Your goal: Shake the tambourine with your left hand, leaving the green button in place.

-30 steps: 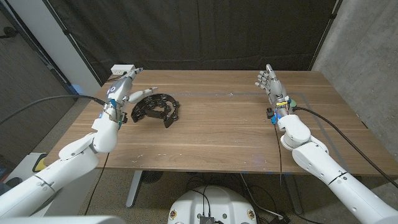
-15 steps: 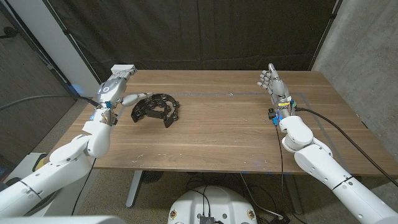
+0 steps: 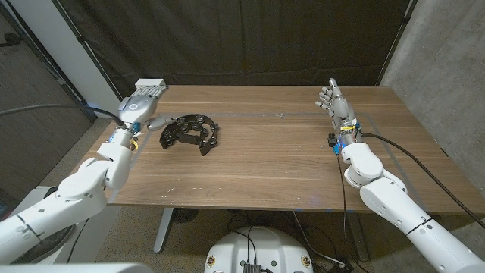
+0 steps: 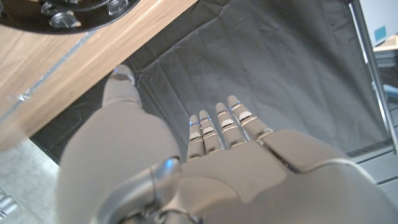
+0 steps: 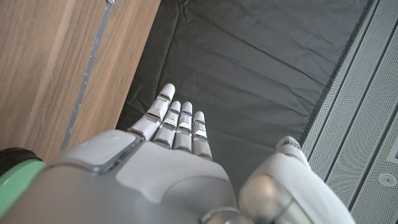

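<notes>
A black half-moon tambourine with metal jingles lies on the wooden table toward its left side. My left hand hovers open just left of it, fingers straight, thumb reaching toward the rim without gripping. In the left wrist view the tambourine's jingles show at the table's edge beyond my left hand. My right hand stands open at the right side, fingers pointing forward. A green button peeks out beside my right hand in the right wrist view.
A small white box sits at the table's far left corner, close behind my left hand. Black curtains hang behind the table. A strip of tape marks the tabletop near my right arm.
My left hand has drawn back to the left and away from the tambourine, which lies where it was. The right hand has hardly moved.
</notes>
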